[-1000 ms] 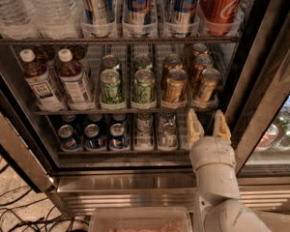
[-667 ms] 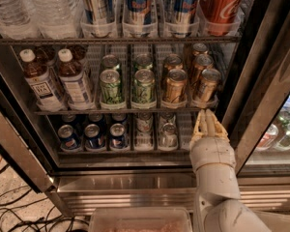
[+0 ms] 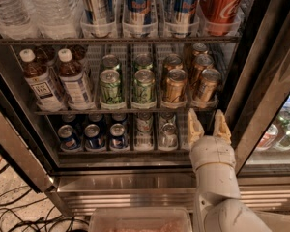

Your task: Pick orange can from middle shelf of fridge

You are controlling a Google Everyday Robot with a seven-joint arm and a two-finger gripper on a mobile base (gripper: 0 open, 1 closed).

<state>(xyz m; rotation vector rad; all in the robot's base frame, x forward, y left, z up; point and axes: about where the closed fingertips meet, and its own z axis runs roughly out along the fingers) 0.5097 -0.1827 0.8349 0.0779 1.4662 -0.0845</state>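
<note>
- Since the frame before, the gripper (image 3: 206,115) has spread its fingers apart again and holds nothing
- It hovers just under the right end of the middle shelf (image 3: 121,111), inside the open fridge (image 3: 135,182)
- On that shelf the orange can (image 3: 207,85) stands upright at the front of the rightmost lane, directly above the gripper

1. Top rack (image 3: 116,40): clear water bottles (image 3: 9,8) at left, tall blue-silver cans (image 3: 137,4) centre, red Coca-Cola can (image 3: 221,4) at right.
2. Lowest rack (image 3: 121,152): blue Pepsi cans (image 3: 91,137) at left, silver cans (image 3: 168,134) just left of the gripper (image 3: 208,127).
3. Floor (image 3: 5,187): dark cables (image 3: 19,211), lower left.
</note>
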